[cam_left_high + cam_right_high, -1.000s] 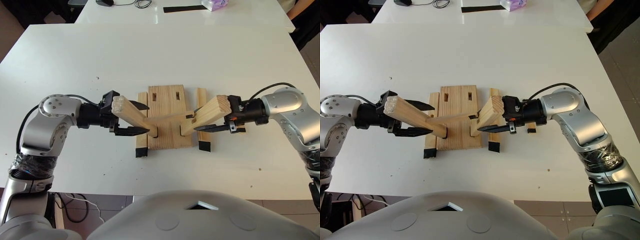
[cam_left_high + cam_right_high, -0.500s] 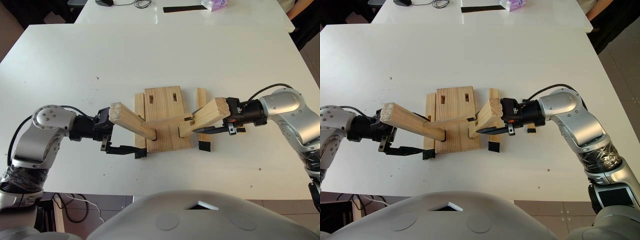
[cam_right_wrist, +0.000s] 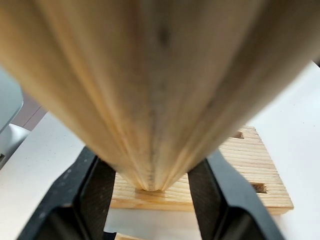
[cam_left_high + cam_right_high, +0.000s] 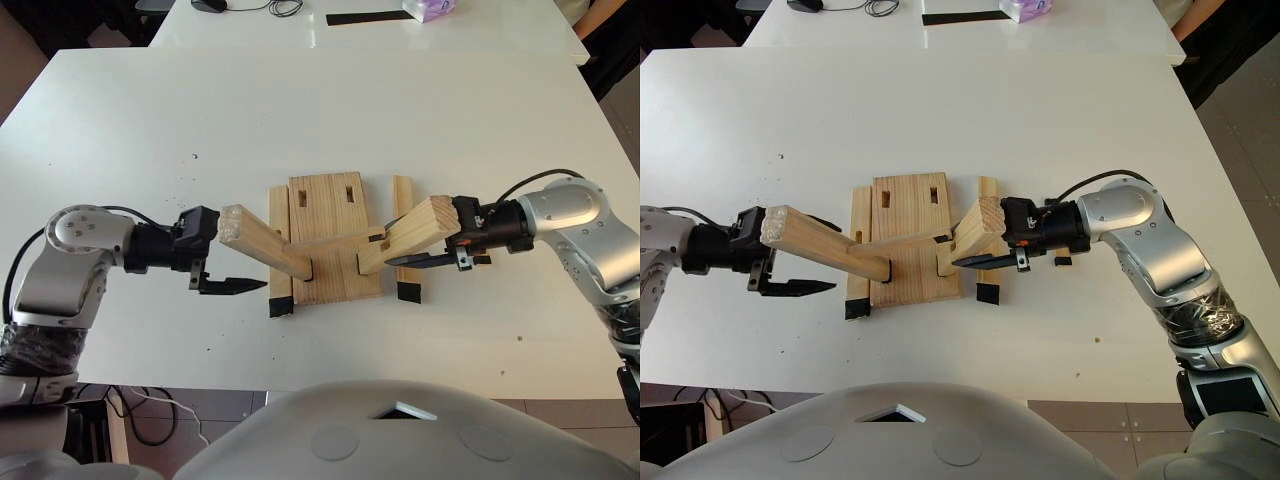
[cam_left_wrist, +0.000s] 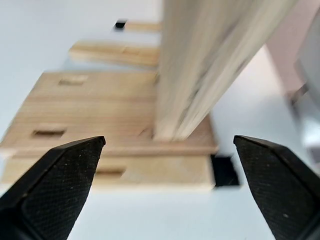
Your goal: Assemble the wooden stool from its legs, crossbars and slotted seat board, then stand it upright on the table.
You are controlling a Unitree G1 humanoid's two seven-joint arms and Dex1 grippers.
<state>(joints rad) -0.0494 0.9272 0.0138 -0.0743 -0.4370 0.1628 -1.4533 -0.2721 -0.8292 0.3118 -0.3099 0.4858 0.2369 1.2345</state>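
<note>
On the white table (image 4: 300, 110) the pale slotted wooden seat board (image 4: 335, 200) lies flat, the right gripper (image 3: 152, 190) clamping the square wooden right leg (image 4: 415, 228) leaning from it, while the left gripper (image 5: 168, 142) has its jaws gaping wide short of the matching left leg (image 4: 265, 242), untouching.

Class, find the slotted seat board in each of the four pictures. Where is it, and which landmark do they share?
Left eye view: seat board flat on the table, centre.
Right eye view: seat board, same spot.
Left wrist view: seat board under the left leg.
Right wrist view: seat board at the right leg's foot.
Shared landmark: the board's two slots.
</note>
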